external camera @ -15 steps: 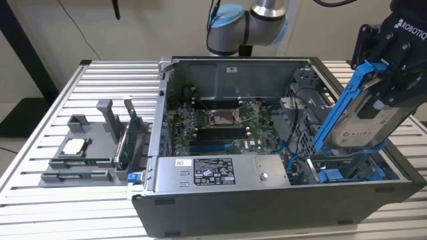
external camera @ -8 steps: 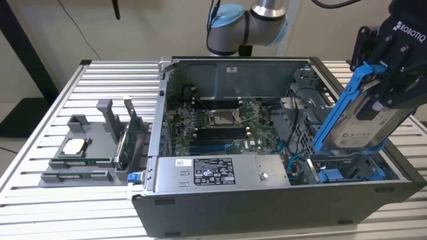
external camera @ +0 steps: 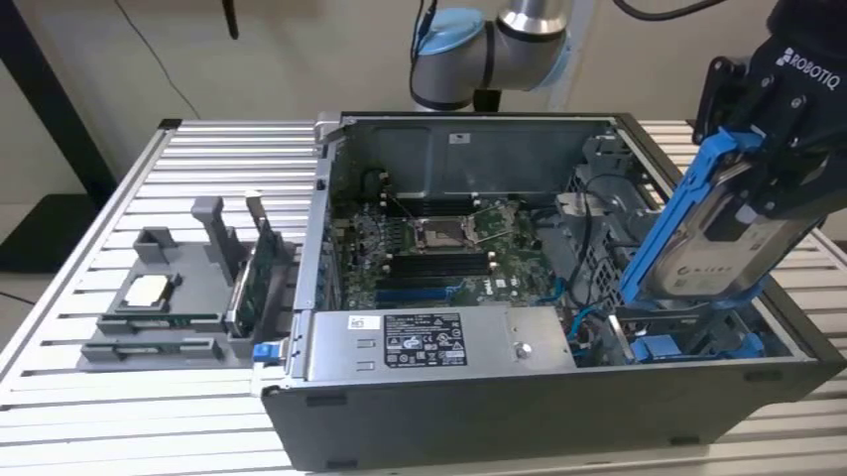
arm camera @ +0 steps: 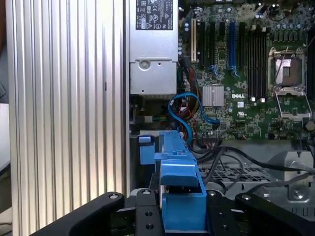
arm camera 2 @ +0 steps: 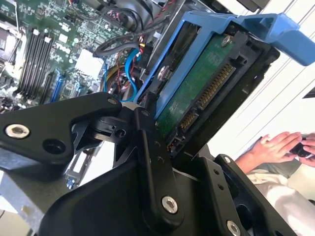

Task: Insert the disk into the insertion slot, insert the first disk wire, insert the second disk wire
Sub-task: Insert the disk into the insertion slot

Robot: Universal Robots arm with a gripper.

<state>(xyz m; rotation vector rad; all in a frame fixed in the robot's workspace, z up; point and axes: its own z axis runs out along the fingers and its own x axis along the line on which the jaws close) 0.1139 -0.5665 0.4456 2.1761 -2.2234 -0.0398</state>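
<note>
The disk [external camera: 715, 248], a silver-grey drive in a bright blue carrier frame, hangs tilted on edge over the open computer case's end at the exterior view's right. My gripper [external camera: 757, 188] is shut on it from above. The second wrist view shows the disk's green circuit side [arm camera 2: 197, 93] between the black fingers [arm camera 2: 147, 147]. In the first wrist view the blue carrier's edge [arm camera: 179, 196] sits between the fingers. Below the disk is the drive bay with the insertion slot [external camera: 688, 342] and its blue plastic parts. Blue disk wires [arm camera: 182, 110] curl loose beside the bay.
The open case [external camera: 530, 416] holds a motherboard [external camera: 450, 248] and a grey power supply [external camera: 423, 342]. A grey fixture [external camera: 173, 297] with spare parts stands on the slatted table [external camera: 119, 188] at the exterior view's left. A person's hands [arm camera 2: 275, 147] hold a dark object in the second wrist view's background.
</note>
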